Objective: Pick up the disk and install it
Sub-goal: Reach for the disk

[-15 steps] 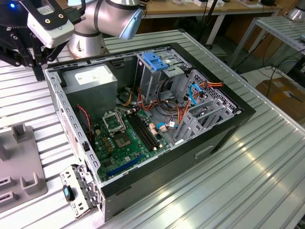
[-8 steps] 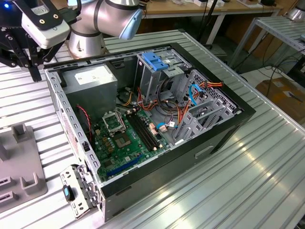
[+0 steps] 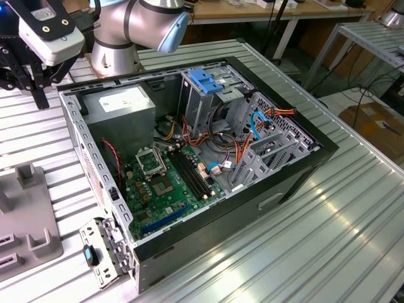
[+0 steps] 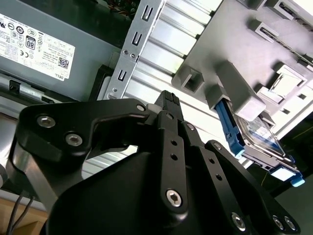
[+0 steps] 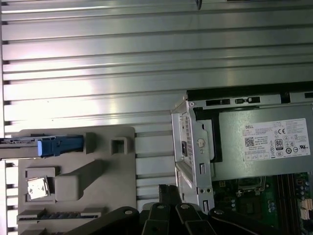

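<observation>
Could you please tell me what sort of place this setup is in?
Probably a robotics lab or workshop bench: an opened computer case lies on a ribbed aluminium table, the disk sits in a grey fixture beside it, and cabled workbenches stand behind.

Exterior view overlooks the computer case (image 3: 252,218) from above; both wrist views closely share its power supply (image 4: 34,54) (image 5: 264,147)

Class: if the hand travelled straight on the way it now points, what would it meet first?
Probably the hand meets the ribbed table between the computer case and the grey fixture holding the disk; depth is unclear, so the case's edge could come first.
</observation>
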Action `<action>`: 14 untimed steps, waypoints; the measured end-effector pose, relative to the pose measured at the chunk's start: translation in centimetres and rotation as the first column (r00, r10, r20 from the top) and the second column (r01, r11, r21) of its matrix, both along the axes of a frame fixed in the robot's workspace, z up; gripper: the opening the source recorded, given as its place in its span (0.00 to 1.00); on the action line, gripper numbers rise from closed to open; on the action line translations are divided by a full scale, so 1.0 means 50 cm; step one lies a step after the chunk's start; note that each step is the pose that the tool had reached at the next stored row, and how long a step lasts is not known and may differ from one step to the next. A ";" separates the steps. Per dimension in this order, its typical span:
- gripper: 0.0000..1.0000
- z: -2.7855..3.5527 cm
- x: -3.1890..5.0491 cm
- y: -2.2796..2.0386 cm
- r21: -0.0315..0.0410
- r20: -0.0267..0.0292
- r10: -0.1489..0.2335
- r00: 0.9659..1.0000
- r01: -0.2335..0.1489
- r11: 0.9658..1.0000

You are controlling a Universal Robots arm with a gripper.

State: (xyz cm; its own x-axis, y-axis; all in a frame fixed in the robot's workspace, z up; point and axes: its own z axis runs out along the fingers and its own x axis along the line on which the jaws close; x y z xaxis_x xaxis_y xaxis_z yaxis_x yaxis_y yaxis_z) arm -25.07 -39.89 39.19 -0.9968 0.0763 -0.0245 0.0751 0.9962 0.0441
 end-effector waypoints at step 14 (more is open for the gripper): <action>0.11 0.000 -0.038 0.0000 0.000 0.000 0.000 1.000 0.000 1.000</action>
State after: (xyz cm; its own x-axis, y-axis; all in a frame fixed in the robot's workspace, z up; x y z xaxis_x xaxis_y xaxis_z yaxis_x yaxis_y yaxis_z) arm -26.99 -39.89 39.19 -0.9968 0.0763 -0.0245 0.0752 0.9962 0.0441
